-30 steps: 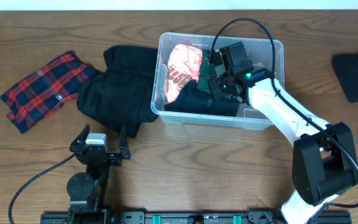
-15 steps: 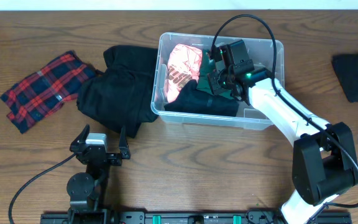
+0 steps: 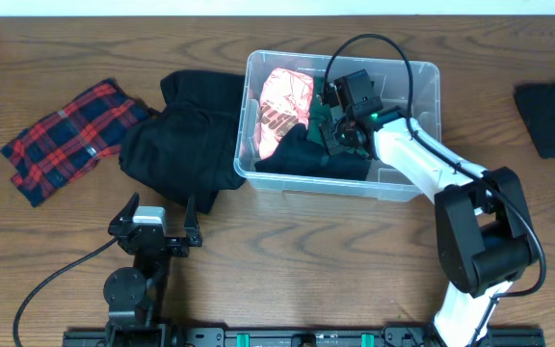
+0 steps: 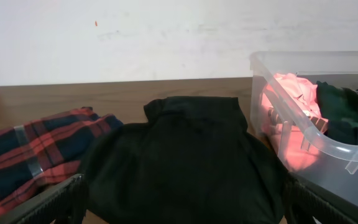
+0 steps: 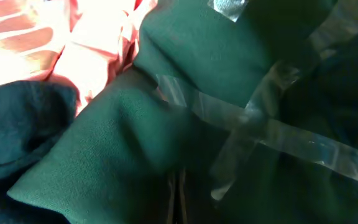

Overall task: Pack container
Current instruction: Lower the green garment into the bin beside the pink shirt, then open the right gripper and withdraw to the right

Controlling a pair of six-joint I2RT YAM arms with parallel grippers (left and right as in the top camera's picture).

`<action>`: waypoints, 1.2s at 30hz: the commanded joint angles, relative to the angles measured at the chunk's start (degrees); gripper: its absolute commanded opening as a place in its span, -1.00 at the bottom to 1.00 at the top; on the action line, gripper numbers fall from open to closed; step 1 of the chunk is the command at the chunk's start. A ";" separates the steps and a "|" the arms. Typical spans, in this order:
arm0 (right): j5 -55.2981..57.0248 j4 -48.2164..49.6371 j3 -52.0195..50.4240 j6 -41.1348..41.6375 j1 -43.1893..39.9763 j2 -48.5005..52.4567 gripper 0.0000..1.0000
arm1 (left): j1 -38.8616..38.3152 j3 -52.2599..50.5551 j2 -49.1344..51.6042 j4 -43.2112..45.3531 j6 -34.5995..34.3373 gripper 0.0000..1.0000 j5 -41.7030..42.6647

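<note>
Roughly halfway on the packing, going by the overhead. Got the container (image 3: 287, 56) sitting mid-table toward the far side, already holding 3 pieces: a pink print (image 3: 285, 96) at its left end, a black bundle (image 3: 302, 156) along the near wall, and a green cloth (image 3: 316, 116) in the middle. Left to pack, by the look of it: a black pile (image 3: 176, 140) just beside the container's left wall, maybe touching it, a plaid piece (image 3: 61, 140) further left, and possibly the dark item (image 3: 552, 118) way off at the right edge, well apart from everything else. Right claw (image 3: 333, 130) down inside the container on the green cloth, pinched closed or next to it; can't tell whether gripping a fold or just pressing. Left claw (image 3: 160, 210) parked at the near edge, spread as wide as possible, gripping nothing. Now the view differences. Only from the right wrist: clear tape strips (image 5: 253, 124) crossing the green cloth, plus the pink print bunched right against it at the upper left, with the claw hiding that tape from above right now. Only from the left wrist: a side-on look at the black pile humped up near the container wall, plaid piece to its left. Only from overhead: the dark item at the right, and both arms at once.
</note>
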 commanded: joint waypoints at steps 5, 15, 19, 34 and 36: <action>-0.44 -0.76 0.74 0.59 0.02 1.53 -0.93 | 0.20 -1.49 -0.02 -1.03 -0.50 0.96 0.15; -4.35 -0.90 3.26 0.57 -2.03 -9.66 -0.86 | 0.20 -1.49 -0.02 -1.03 -0.50 0.96 0.13; -3.58 -1.44 3.26 0.59 -4.28 -16.17 -0.88 | 0.20 -1.49 -0.02 -1.03 -0.50 0.96 0.15; 8.70 -3.69 3.23 -1.07 -30.77 -24.39 -0.98 | 0.20 -1.49 -0.02 -1.03 -0.52 0.96 0.15; 8.68 -3.26 3.23 -0.96 -35.28 -24.22 -0.97 | 0.20 -1.49 -0.02 -1.03 -0.50 0.96 0.15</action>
